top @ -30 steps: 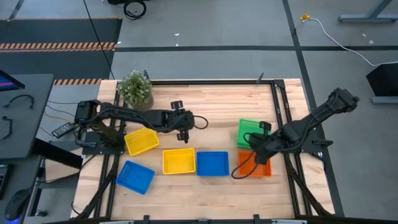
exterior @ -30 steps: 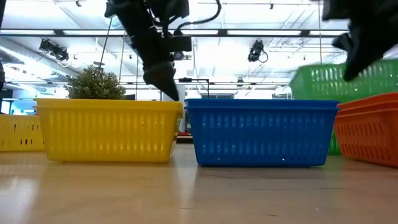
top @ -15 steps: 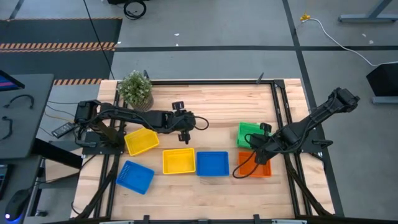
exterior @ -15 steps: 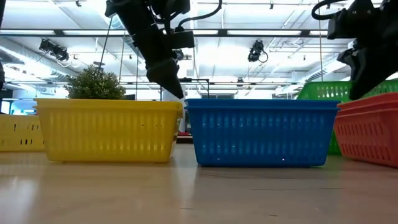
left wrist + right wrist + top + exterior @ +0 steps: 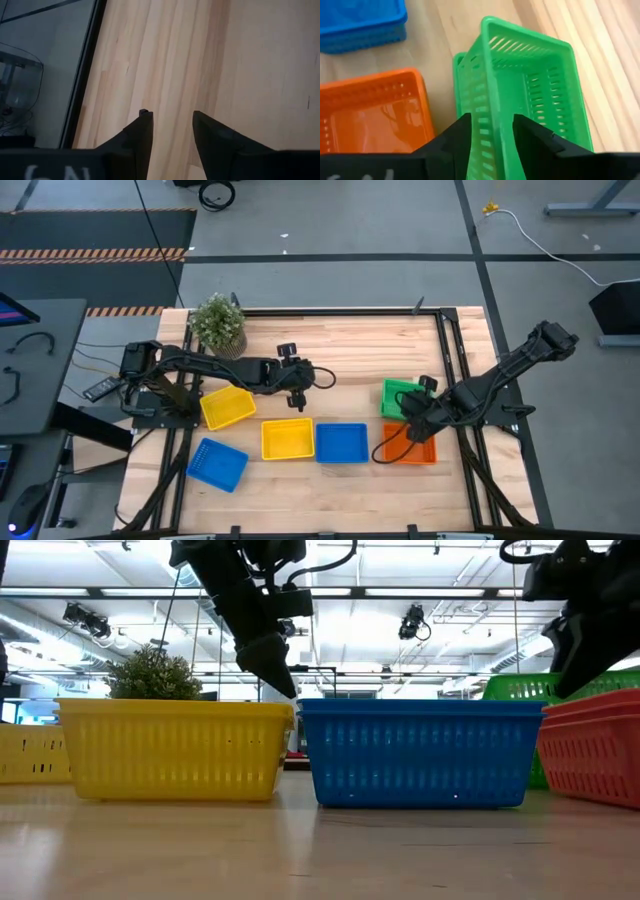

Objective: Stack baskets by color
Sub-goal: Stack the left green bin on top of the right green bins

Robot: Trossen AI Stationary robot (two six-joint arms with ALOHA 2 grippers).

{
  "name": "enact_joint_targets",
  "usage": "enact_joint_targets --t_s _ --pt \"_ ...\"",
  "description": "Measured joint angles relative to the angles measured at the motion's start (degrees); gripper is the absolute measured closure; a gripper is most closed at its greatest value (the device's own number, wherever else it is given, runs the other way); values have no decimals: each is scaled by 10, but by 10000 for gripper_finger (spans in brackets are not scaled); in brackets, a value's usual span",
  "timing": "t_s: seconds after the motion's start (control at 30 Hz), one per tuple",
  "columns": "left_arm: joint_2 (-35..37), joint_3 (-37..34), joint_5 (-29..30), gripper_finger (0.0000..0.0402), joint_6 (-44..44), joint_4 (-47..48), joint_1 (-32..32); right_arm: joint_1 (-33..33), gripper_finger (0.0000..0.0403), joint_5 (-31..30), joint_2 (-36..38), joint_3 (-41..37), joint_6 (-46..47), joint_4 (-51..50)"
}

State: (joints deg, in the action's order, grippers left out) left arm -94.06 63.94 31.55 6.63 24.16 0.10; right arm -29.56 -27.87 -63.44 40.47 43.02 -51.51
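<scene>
Right gripper (image 5: 490, 132): fingers parted astride the green basket (image 5: 530, 90) wall; whether it is gripped cannot be told.
Green basket: tilted, nested on another green one, just beside the orange basket (image 5: 408, 448).
Left gripper (image 5: 170, 125): fingers parted, nothing held, over bare table (image 5: 250, 60).

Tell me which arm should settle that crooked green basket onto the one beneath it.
Right, probably. The right gripper straddles the wall of the green basket, which sits askew on a second green one. The left gripper hovers open over bare wood mid-table, away from the green baskets.
</scene>
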Motion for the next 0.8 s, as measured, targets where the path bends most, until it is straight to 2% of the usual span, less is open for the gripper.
enact_joint_targets --t_s 0.13,0.33,0.4,0.57,0.8 --pt "0 0 0 256 0 -2 0 9 279 -1 0 0 21 1" --pt "0 0 0 259 0 -4 0 9 373 -17 -8 0 -14 35" --pt "0 0 -3 259 0 -4 0 8 391 -21 -14 0 -28 45" --pt "0 0 -19 259 0 -3 0 8 359 -31 -33 0 -28 54" --pt "0 0 -19 260 -4 -2 -1 9 320 3 -50 0 27 33"
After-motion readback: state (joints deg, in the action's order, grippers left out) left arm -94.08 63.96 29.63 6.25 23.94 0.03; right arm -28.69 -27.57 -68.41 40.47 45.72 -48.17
